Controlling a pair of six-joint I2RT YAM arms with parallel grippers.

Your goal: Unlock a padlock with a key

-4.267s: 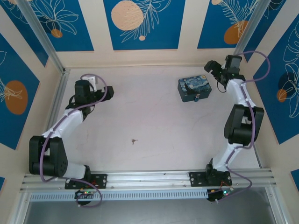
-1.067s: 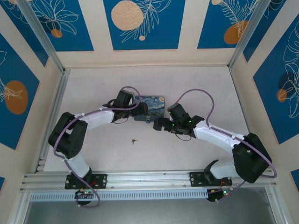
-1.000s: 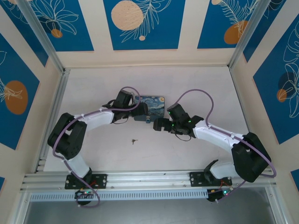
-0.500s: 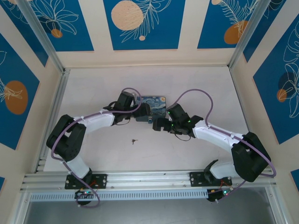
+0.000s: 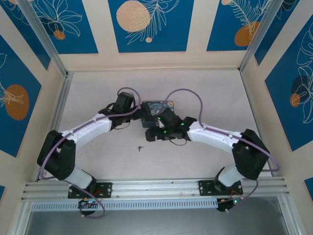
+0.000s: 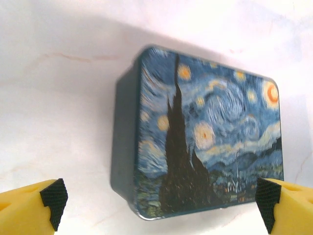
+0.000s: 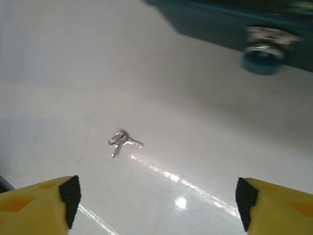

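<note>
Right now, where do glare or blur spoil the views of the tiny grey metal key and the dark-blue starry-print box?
Right wrist view: the tiny grey metal key is sharp, a glare streak crosses the white table near it, and the dark-blue starry-print box at the top is blurred. Left wrist view: the box print is crisp.

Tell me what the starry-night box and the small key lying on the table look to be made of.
Padlock box: probably thin painted metal, like a tin. The signs are its glossy printed top, rounded corners and smooth dark-blue side wall. Hard plastic cannot be ruled out by look alone.
Key: bare silvery metal, judged by its grey colour and bright glints. It is too small to tell more.
</note>
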